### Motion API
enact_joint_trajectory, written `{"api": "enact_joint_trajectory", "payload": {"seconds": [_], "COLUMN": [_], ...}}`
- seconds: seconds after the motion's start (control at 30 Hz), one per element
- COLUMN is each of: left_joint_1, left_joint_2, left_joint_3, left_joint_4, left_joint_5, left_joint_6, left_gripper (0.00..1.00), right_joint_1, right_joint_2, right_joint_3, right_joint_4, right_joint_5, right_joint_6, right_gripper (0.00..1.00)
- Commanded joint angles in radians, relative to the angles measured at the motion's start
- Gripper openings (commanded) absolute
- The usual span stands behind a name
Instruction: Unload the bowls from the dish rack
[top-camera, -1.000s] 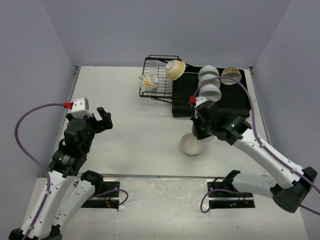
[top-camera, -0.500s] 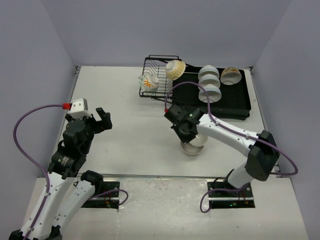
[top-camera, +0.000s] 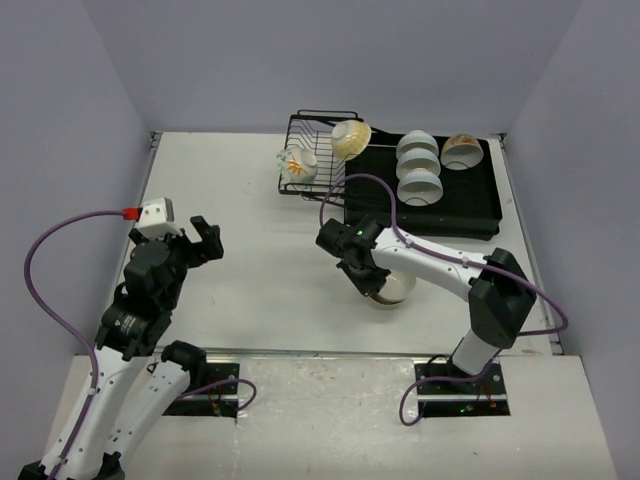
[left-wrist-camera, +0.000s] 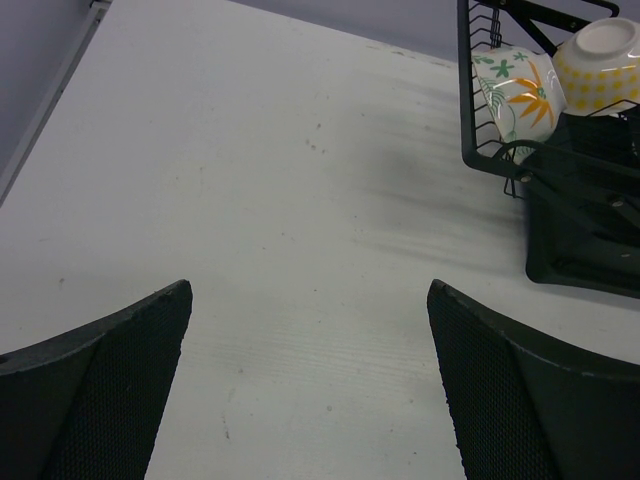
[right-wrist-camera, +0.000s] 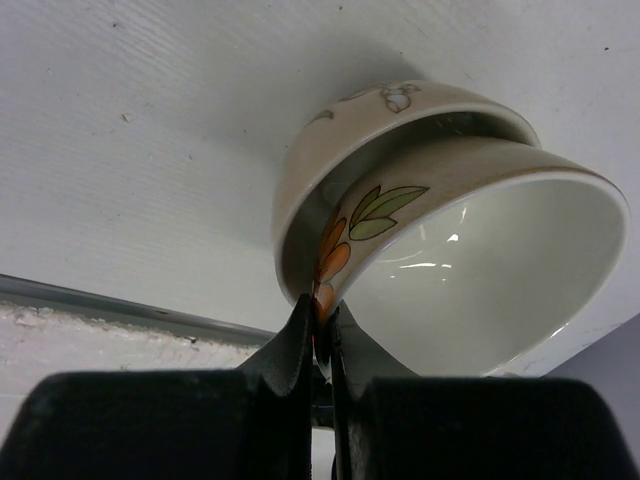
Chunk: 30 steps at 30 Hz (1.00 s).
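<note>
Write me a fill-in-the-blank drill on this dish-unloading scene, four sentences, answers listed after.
1. The right gripper is pinching the rim of a tan bowl that sits nested inside another ____.
2. The left gripper hangs over the table with its jaws ____.
3. Three white bowls stand in a row on the black ____.
4. The flowered bowl rests in the wire rack beside a ____ bowl.

Missing words: bowl; open; tray; yellow

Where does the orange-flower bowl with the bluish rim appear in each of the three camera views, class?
Top external: orange-flower bowl sits top centre, on its side at the left end of the dish rack.
Left wrist: top right, inside the rack.
Right wrist: not in view.
Shared landmark: the cream-yellow bowl beside it.
</note>
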Motion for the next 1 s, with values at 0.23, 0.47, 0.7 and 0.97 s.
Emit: {"api": "enact_joint_trajectory", "payload": {"seconds": [0.23, 0.47, 0.7, 0.97], "left_joint_1": [-0.001, -0.001, -0.001, -0.001], "left_joint_2": [-0.011, -0.015, -0.017, -0.017], "left_joint_3": [-0.001, -0.001, -0.001, -0.003], "left_joint_4": [0.031, 0.033, 0.033, 0.030], "left_joint_5": [-0.002, -0.002, -0.002, -0.004], "left_joint_6": [0.012, 0.012, 0.012, 0.012], "left_gripper": [1.00, 1.00, 1.00, 1.00], "right_joint_1": [0.058, 0.060, 0.060, 0.060], "right_joint_2": [0.033, 0.053, 0.065, 0.070], "right_joint_3": [0.067, 0.076, 0.045, 0.033], "right_joint_4": [-0.049, -0.052, -0.043, -0.038], "right_joint_5": [0.056, 0.059, 0.071, 0.085], "right_joint_6": [0.041, 0.050, 0.058, 0.067], "right_gripper": [0.00, 0.00, 0.06, 0.27]}}
